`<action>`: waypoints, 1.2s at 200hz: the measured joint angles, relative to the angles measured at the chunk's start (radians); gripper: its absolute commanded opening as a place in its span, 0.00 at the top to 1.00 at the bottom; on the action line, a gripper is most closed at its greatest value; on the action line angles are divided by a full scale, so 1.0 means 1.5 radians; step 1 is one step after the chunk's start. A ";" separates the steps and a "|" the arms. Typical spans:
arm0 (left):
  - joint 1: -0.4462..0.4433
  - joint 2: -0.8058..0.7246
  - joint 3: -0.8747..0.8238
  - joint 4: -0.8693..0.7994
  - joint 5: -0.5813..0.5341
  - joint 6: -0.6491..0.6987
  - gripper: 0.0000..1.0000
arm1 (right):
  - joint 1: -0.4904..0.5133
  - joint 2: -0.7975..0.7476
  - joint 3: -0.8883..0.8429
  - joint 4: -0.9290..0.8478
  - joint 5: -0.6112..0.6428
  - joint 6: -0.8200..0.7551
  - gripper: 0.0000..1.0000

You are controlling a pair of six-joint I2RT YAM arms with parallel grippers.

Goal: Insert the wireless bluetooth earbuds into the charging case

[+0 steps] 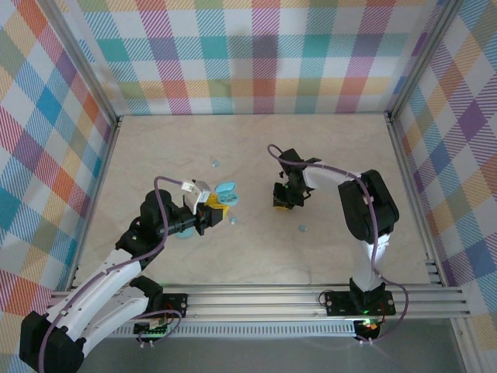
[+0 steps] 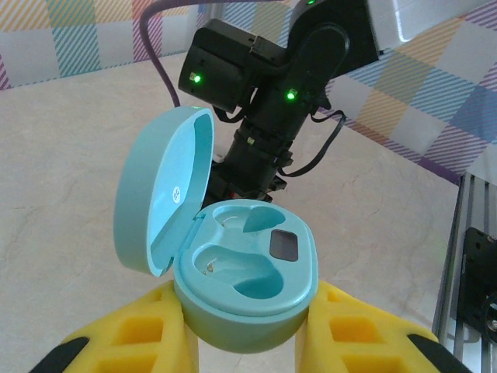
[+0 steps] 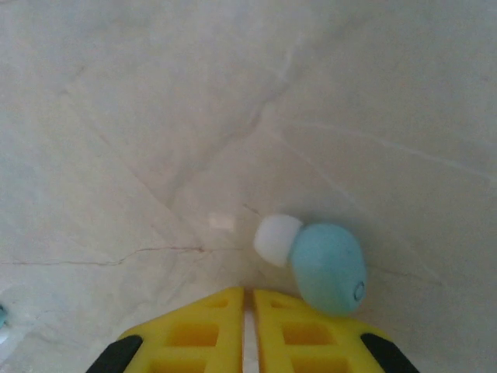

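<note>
Near the middle of the pale, marbled beige counter [image 1: 349, 155], somewhat toward its left edge, a light-blue round plastic charging case [image 2: 248, 287] is clamped between the yellow fingers [image 2: 132, 334] of the left hand [image 1: 211, 210]. The case is held upright with its hinged lid [image 2: 159, 194] swung fully back, and both moulded wells are seen to be empty. The left arm is stretched from the near left corner toward the centre, its forearm laid low and its wrist levelled, so that the hand is pointed toward the right edge.

The right arm is raised from the near edge, folded at the elbow and bent back toward the centre, with the right hand [image 3: 248, 295] pointed steeply down at the counter. Its two yellow fingers are pressed together with only a sliver between them, and nothing is gripped. A small pale blue rounded earbud [image 3: 326, 268] with a white tip [image 3: 276, 239] is seen lying on the counter just beside one fingertip, outside the pinch; whether it is touched cannot be told.

Three further tiny pale blue earbuds are seen well apart: one earbud [image 1: 215, 163] toward the far edge, one just beside the left hand, another earbud [image 1: 303, 228] closer to the near edge, beside the right arm. A second light-blue round object [image 1: 183, 233] is partly covered by the left arm.
</note>
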 measured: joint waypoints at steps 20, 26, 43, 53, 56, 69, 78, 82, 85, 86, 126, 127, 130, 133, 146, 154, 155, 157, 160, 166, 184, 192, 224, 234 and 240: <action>0.000 0.008 0.000 -0.001 0.000 0.000 0.92 | -0.003 0.002 0.012 -0.011 0.020 -0.016 0.86; 0.000 0.010 0.000 -0.001 0.000 0.000 0.92 | -0.004 0.002 0.013 -0.013 0.027 -0.020 0.85; 0.000 0.011 0.000 0.000 0.000 0.000 0.92 | -0.010 0.002 0.020 -0.023 0.047 -0.033 0.85; 0.000 0.011 0.000 0.000 0.000 -0.001 0.92 | -0.016 0.003 0.027 -0.031 0.060 -0.039 0.85; 0.000 0.011 0.000 0.000 -0.001 -0.002 0.92 | -0.017 0.004 0.030 -0.032 0.062 -0.040 0.85; 0.000 0.011 0.000 0.000 0.000 -0.003 0.92 | -0.025 0.006 0.041 -0.038 0.073 -0.049 0.85; 0.000 0.011 0.000 0.000 0.000 -0.003 0.92 | -0.031 0.009 0.051 -0.044 0.080 -0.054 0.85; 0.000 0.011 0.000 0.000 0.000 -0.003 0.92 | -0.033 0.010 0.057 -0.046 0.083 -0.056 0.85; 0.000 0.011 0.000 0.000 0.000 -0.003 0.92 | -0.034 0.012 0.061 -0.046 0.084 -0.058 0.85; 0.000 0.011 0.000 0.000 0.000 -0.003 0.92 | -0.035 0.012 0.063 -0.047 0.085 -0.059 0.85; 0.000 0.011 0.000 0.000 -0.001 -0.005 0.92 | -0.049 0.040 0.106 -0.048 0.105 -0.090 0.85; 0.000 0.011 0.000 0.000 -0.001 -0.005 0.92 | -0.049 0.040 0.107 -0.049 0.105 -0.090 0.85; 0.000 0.011 0.000 -0.001 -0.001 -0.005 0.92 | -0.049 0.043 0.109 -0.049 0.106 -0.094 0.85; 0.000 0.011 0.000 -0.001 -0.001 -0.005 0.92 | -0.050 0.046 0.113 -0.050 0.107 -0.097 0.85; 0.000 0.011 0.000 -0.001 -0.002 -0.005 0.92 | -0.049 0.052 0.122 -0.052 0.111 -0.109 0.86; 0.000 0.011 0.000 -0.001 -0.002 -0.005 0.92 | -0.049 0.052 0.125 -0.053 0.114 -0.116 0.86; 0.000 0.011 0.000 -0.001 -0.002 -0.005 0.92 | -0.049 0.052 0.125 -0.053 0.114 -0.116 0.86; 0.000 0.011 0.000 -0.001 -0.002 -0.005 0.92 | -0.049 0.052 0.126 -0.054 0.115 -0.119 0.86; 0.000 0.010 0.000 -0.001 -0.003 -0.005 0.92 | -0.049 0.052 0.127 -0.055 0.116 -0.120 0.86; 0.000 0.009 0.000 -0.002 -0.003 -0.005 0.92 | -0.049 0.052 0.129 -0.058 0.118 -0.124 0.85; 0.000 0.005 0.000 -0.003 -0.003 -0.005 0.92 | -0.049 0.051 0.130 -0.060 0.124 -0.131 0.85; 0.000 0.003 0.000 -0.003 -0.003 -0.005 0.92 | -0.049 0.051 0.130 -0.062 0.125 -0.134 0.85; 0.000 0.002 0.000 -0.003 -0.006 -0.005 0.92 | -0.051 0.047 0.131 -0.066 0.127 -0.132 0.83; 0.000 0.002 0.000 -0.003 -0.006 -0.005 0.92 | -0.055 0.042 0.131 -0.066 0.122 -0.123 0.79; 0.000 0.002 0.000 -0.003 -0.006 -0.005 0.92 | -0.057 0.038 0.130 -0.065 0.115 -0.113 0.77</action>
